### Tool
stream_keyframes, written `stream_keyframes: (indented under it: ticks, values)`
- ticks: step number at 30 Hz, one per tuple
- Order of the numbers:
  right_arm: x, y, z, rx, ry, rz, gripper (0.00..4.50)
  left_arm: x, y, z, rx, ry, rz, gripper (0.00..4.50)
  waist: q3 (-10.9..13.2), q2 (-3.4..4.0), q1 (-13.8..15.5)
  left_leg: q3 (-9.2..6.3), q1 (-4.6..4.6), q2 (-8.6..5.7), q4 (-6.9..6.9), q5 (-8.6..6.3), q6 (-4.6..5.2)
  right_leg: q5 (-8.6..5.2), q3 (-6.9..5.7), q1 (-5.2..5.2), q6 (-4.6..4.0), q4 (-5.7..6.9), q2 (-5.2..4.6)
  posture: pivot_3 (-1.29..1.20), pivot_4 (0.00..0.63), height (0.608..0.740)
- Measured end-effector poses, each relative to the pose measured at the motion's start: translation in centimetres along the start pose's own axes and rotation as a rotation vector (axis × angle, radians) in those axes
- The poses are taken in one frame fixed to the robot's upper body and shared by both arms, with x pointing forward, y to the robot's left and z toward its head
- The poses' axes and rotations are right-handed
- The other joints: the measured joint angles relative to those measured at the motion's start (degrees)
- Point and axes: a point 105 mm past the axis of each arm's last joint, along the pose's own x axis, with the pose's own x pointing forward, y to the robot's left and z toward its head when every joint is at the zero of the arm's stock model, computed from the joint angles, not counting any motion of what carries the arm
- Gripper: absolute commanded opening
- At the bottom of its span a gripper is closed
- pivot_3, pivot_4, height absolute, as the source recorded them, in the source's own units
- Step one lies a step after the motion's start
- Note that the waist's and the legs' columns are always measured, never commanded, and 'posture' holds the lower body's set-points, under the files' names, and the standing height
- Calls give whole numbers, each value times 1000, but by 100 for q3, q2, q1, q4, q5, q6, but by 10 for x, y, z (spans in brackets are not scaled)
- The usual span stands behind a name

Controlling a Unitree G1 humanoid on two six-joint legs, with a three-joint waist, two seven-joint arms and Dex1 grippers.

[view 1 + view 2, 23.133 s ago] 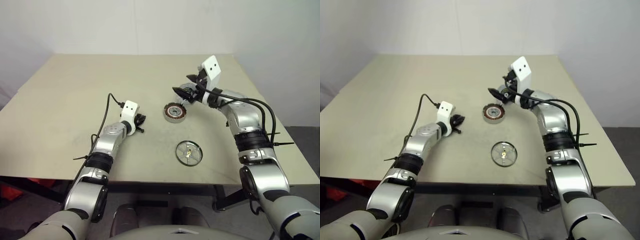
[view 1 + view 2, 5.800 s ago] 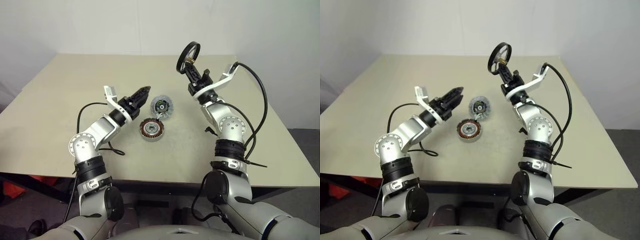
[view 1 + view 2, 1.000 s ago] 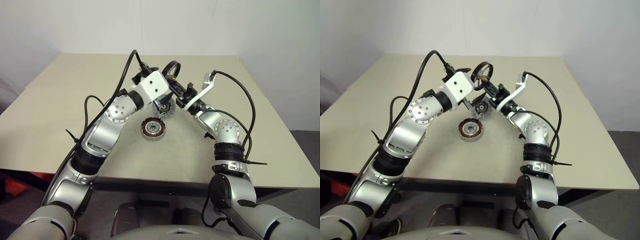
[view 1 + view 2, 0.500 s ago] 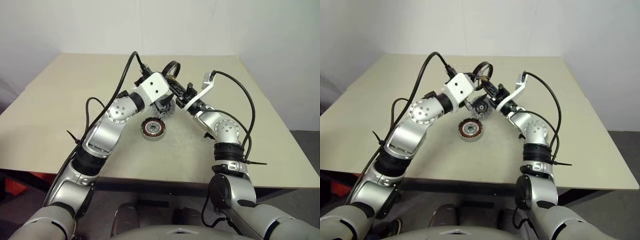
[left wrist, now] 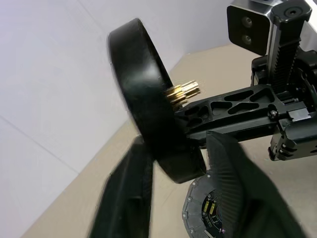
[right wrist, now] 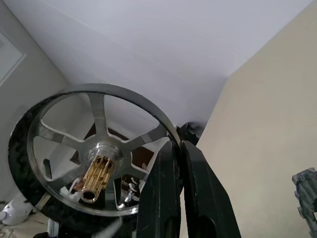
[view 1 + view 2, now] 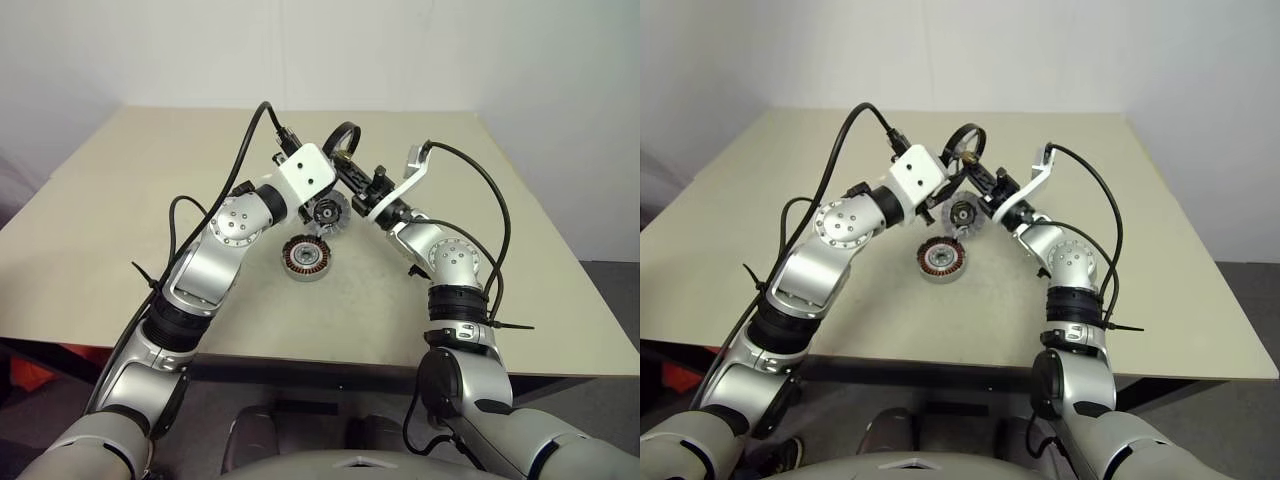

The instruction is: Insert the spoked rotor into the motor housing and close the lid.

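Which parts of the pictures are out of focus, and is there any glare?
Left wrist view: the left hand's near black finger is blurred; the thin dark-rimmed spoked rotor is sharper. Right wrist view: the rotor's brass hub is sharp, with mild glints on its spokes. Eye views: even light, no strong glare.

The work surface (image 7: 120,220) is a plain beige tabletop with a matte finish and squared corners, its far edge set close to a white wall (image 7: 300,50) that is unmarked and evenly lit. Dark grey floor (image 7: 610,290) is visible past the surface's right-hand edge, and a red object (image 7: 25,372), not identifiable, lies low beneath its near left corner. Lighting is diffuse and soft, with no hard shadows cast on the tabletop.
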Motion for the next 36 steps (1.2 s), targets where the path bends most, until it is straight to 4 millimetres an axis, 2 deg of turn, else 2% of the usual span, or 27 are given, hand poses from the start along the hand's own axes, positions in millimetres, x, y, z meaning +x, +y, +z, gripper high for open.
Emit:
stream_keyframes:
  ticks: [2, 13, 16, 20, 30, 33, 36]
  values:
    - [0, 1, 1, -2, -5, 11, 184, 0, 1, 0, -4, -2, 2, 504, 0, 0, 0, 0, 0, 0, 0, 0, 0, 0, 0, 0, 0, 0, 0, 0, 0, 740]
    - [1, 1, 1, -16, 0, 3, 184, 0, 2, -1, 2, 4, 4, 504, 0, 0, 0, 0, 0, 0, 0, 0, 0, 0, 0, 0, 0, 0, 0, 0, 0, 740]
    - [1, 0, 0, -32, 13, 2, 851, -1, 2, -2, 12, 7, 4, 497, 0, 0, 0, 0, 0, 0, 0, 0, 0, 0, 0, 0, 0, -1, 0, 0, 0, 740]
    - [1, -3, -5, -77, 51, -22, 2170, -1, 4, -2, 34, 11, 15, 497, 0, 0, -1, 0, 0, 0, -1, 0, 0, 0, 0, 0, 0, -1, 0, 0, 0, 740]
    - [2, -12, -12, -230, 126, -83, 2170, -3, 10, -13, 78, 46, 35, 497, 0, 0, -2, 0, 1, 0, -2, 0, 0, -1, 0, -1, 0, -2, 0, 0, 0, 740]
    - [-2, -22, -13, -301, 168, -130, 2170, -10, 21, -20, 151, 68, 56, 497, 0, 0, -2, 0, 1, 0, -1, 0, 0, -1, 0, -1, 1, -2, 1, 0, 0, 740]
    - [-13, -34, -4, -341, 173, -175, 2170, -26, 39, -36, 253, 122, 82, 497, 0, 1, -3, 0, 0, 1, -2, -1, 2, -1, 0, -1, 1, -4, 1, 0, 0, 740]
